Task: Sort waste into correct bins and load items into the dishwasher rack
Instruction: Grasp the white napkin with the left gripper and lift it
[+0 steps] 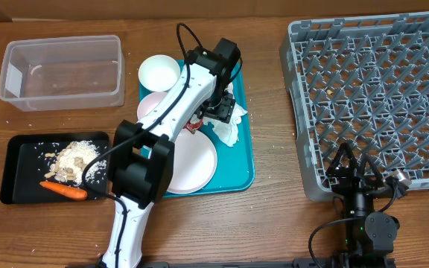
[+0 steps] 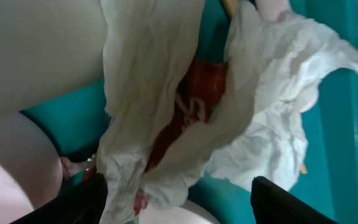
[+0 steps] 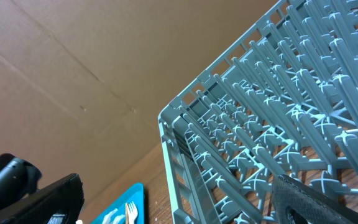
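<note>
**Left gripper spread over the napkin on the teal tray**

The left gripper (image 1: 218,112) hangs low over a crumpled white paper napkin (image 1: 231,125) on the rectangular teal plastic serving tray (image 1: 242,177). In the left wrist view its two dark fingers (image 2: 73,202) stand wide apart. The napkin (image 2: 166,93) lies bunched between them and reaches away from the camera. One finger is right against the napkin's fold and the other stands clear of it, so nothing is pinched.

A small red wrapper (image 2: 194,99) shows through the paper folds, in the middle of the gap ahead of the fingertips. A round white bowl (image 1: 159,72), a pale pink bowl (image 1: 150,104) and a large round pale plate (image 1: 196,165) share the tray.

Left of the tray, the shallow black rectangular tray (image 1: 17,179) holds whitish rice and beige scraps (image 1: 77,158) and an orange carrot (image 1: 64,190). The clear rectangular plastic tub (image 1: 10,74) sits behind it.

The right gripper (image 1: 356,167) rests at the near edge of the large grey pegged dishwasher rack (image 1: 378,97), fingers spread with nothing between them.
</note>
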`<state>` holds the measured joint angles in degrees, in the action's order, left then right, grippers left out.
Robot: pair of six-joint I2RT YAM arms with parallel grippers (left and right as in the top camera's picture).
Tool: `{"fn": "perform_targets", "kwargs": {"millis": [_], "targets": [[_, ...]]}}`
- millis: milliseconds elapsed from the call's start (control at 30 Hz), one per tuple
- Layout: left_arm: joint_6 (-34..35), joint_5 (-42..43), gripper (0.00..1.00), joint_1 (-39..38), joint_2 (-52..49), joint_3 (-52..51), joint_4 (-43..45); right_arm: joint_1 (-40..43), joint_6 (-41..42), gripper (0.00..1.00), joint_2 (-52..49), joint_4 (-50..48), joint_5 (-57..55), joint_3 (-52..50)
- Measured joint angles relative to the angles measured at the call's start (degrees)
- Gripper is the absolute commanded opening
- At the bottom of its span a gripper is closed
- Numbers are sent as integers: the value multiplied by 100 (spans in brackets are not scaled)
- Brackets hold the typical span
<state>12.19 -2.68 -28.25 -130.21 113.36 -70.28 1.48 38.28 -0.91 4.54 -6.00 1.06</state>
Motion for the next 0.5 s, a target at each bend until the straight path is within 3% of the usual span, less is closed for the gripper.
{"fn": "perform_targets", "kwargs": {"millis": [300, 467, 500], "targets": [[-79, -407, 77, 0, -42, -20, 175, 0, 2, 100, 0, 0, 0, 0], [-83, -426, 68, 0, -42, 26, 109, -2, 0, 100, 0, 2, 0, 0], [-81, -426, 59, -2, -42, 48, 107, 0, -2, 100, 0, 2, 0, 0]]}}
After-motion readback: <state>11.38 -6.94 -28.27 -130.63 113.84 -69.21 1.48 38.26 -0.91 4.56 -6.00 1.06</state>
